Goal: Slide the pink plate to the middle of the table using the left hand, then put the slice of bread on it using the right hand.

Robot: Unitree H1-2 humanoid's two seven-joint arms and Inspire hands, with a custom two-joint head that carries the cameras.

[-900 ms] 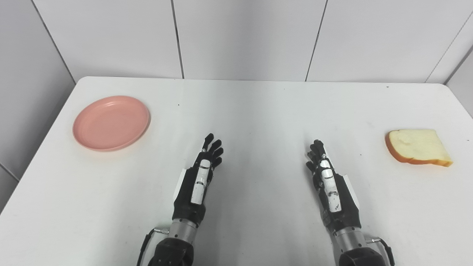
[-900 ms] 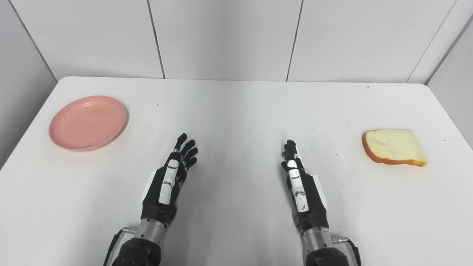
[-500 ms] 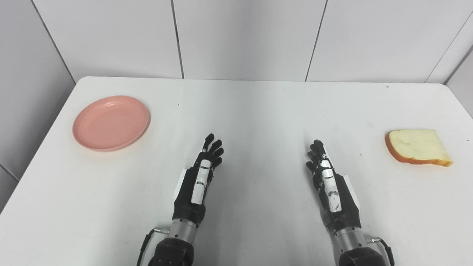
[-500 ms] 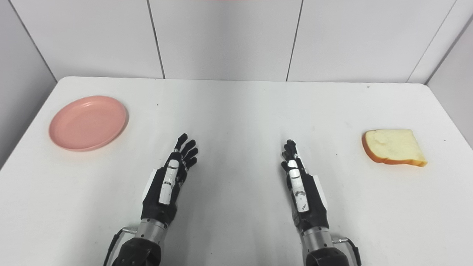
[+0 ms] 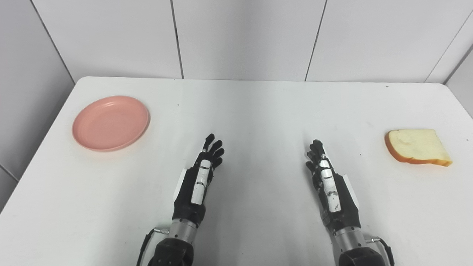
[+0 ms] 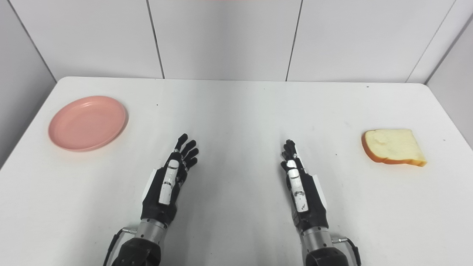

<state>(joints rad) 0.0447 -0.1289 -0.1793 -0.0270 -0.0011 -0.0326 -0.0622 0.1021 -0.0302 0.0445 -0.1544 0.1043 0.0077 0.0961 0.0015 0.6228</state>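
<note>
Lying up and left of the open, empty left hand (image 5: 197,177), the round pink plastic plate (image 5: 111,123) sits well apart; right hand (image 5: 330,184) likewise open, far from it

My left hand (image 5: 197,177) and right hand (image 5: 329,181), both empty with fingers extended and slightly spread, thumb edges up, forearms entering from the bottom edge, set well apart.

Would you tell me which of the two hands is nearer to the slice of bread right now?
The right hand is nearer: the slice of bread lies on its side of the table, while the left hand is toward the pink plate.
</note>
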